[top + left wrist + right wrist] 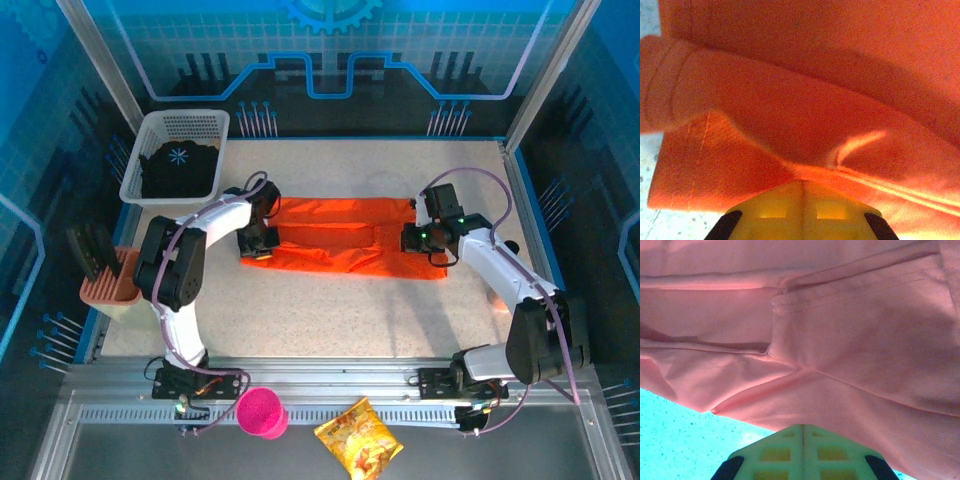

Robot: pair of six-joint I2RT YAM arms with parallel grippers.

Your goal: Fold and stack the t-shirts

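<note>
From above, the orange t-shirt (340, 235) is lying as a long folded band across the middle of the table (330, 320), with one arm bending in at each end. The left gripper (258, 243) is sitting on its left end and the right gripper (412, 238) above its right end, though from up there I cannot tell how the jaws are standing. The wrist cameras are settling that. In the left wrist view, the left gripper (802, 181) is clenching its yellow fingers together on a fold of the orange t-shirt (805, 100), with creases running into the tips and a strip of speckled table (647, 215) showing beside it. In the right wrist view, the right gripper (802, 426) is closed on nothing above the shirt (850, 340), which is looking pinkish there, with a stitched hem crossing above the fingers. I am counting two t-shirts, two arms and one basket. The black t-shirt (180, 168), with its pale snowflake print, is lying bunched inside the white basket (188, 122) at the far left corner, well apart from the orange one. A holder (110, 285) with dark things in it is standing at the left edge. A pink cup (262, 412) and a snack bag (358, 448) are lying near the arm bases, off the work surface, blocking nothing.
</note>
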